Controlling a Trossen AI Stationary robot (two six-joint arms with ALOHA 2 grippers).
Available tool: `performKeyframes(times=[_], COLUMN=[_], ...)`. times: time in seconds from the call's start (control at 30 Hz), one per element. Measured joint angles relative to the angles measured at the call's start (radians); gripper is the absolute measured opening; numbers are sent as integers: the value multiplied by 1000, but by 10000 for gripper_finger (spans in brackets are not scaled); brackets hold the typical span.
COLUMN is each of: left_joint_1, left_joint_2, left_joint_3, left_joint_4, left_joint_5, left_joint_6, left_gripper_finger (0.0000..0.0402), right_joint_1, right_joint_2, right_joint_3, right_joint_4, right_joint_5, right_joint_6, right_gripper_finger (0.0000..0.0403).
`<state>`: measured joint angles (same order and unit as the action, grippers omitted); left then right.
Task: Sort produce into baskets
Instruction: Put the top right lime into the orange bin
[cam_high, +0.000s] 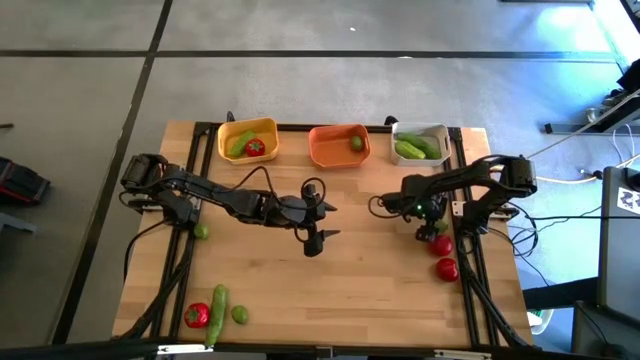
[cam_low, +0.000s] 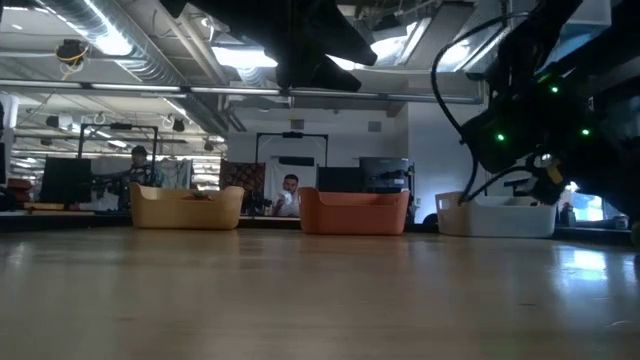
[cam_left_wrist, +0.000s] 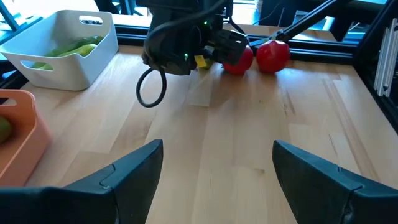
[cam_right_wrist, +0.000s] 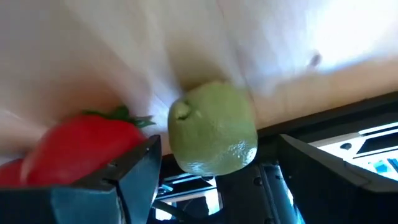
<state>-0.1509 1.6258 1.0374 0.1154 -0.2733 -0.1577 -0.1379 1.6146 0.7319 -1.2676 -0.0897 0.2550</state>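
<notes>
produce lies in three groups on the wooden worktop (cam_high: 330, 280). at the right edge, a lime (cam_right_wrist: 213, 127) sits between the spread fingers of the right gripper (cam_right_wrist: 217, 180), which hangs low over it without pinching it; a tomato (cam_right_wrist: 84, 149) lies just beside the lime, and in the high view two tomatoes (cam_high: 441, 244) (cam_high: 447, 268) show at that gripper, beside the right frame rail. near the front left corner lie another tomato (cam_high: 196, 315), a cucumber (cam_high: 218, 302) and a second lime (cam_high: 240, 314), close together. a third lime (cam_high: 201, 232) rests by the left arm's base.

along the far edge stand three baskets in a row: the yellow basket (cam_high: 247, 127) holds a green piece and a tomato, the orange basket (cam_high: 338, 155) a single lime, the white basket (cam_high: 421, 130) cucumbers.

the left gripper (cam_high: 317, 225) is stretched to the middle of the worktop, above bare wood, its fingers (cam_left_wrist: 134, 171) spread and holding nothing; its wrist view looks across at the right gripper and the two tomatoes.

the low view shows people in the room behind the baskets.
</notes>
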Motion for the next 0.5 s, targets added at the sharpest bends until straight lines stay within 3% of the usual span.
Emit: performKeyframes(times=[0.3,0.5], left_joint_1=[0,0], left_joint_2=[0,0], left_joint_3=[0,0], left_joint_4=[0,0], left_joint_5=[0,0], left_joint_6=[8,8], left_gripper_finger=[299,299], right_joint_1=[0,0], right_joint_2=[0,0], right_joint_3=[-41,-41], right_joint_4=[67,96], right_joint_5=[-2,18], right_joint_6=[2,-8], right_gripper_finger=[296,218])
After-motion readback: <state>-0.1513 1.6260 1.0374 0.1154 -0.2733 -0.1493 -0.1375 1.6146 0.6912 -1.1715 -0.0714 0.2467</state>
